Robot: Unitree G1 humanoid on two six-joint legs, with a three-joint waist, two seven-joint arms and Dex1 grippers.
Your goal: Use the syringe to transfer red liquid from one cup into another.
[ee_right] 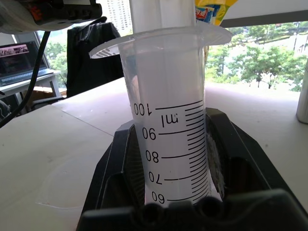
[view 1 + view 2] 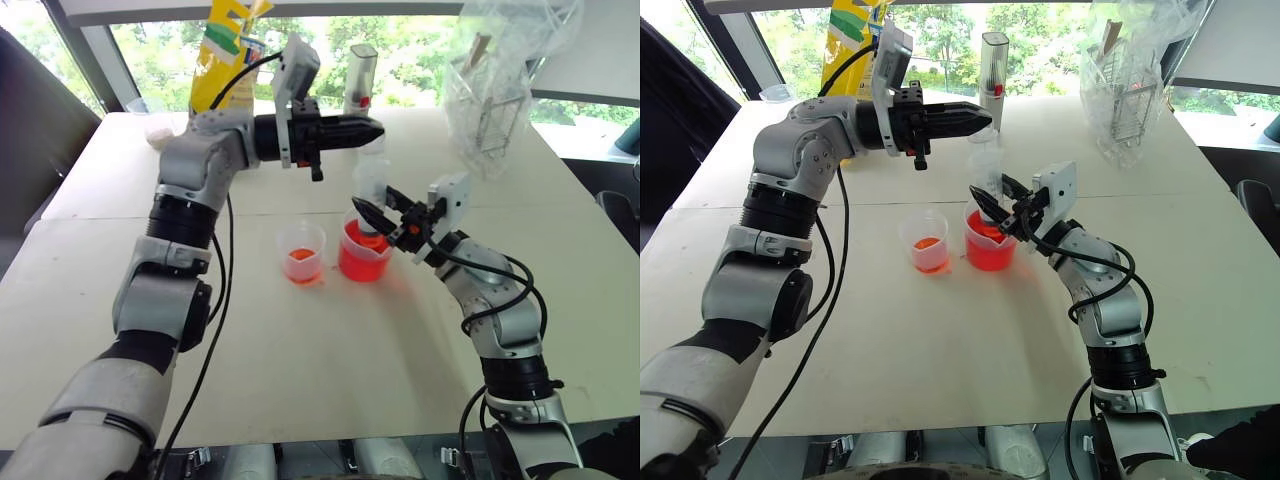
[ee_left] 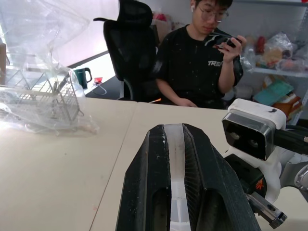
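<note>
The wide pale table (image 2: 300, 400) is smooth and flat. On it, near the middle, the big clear plastic beaker with a spout (image 2: 362, 258) is filled with see-through red liquid (image 2: 360, 265). Just left of it, the small clear plastic cup (image 2: 301, 253) is red only at the bottom. The tall clear plastic syringe with black marks (image 1: 168, 130) is kept upright over the beaker, clamped in the right gripper (image 2: 378, 220). Its white plunger (image 3: 174, 159) is pinched at the top by the left gripper (image 2: 372, 129). It looks best if the plunger is pulled straight up slowly while the syringe is kept steady.
</note>
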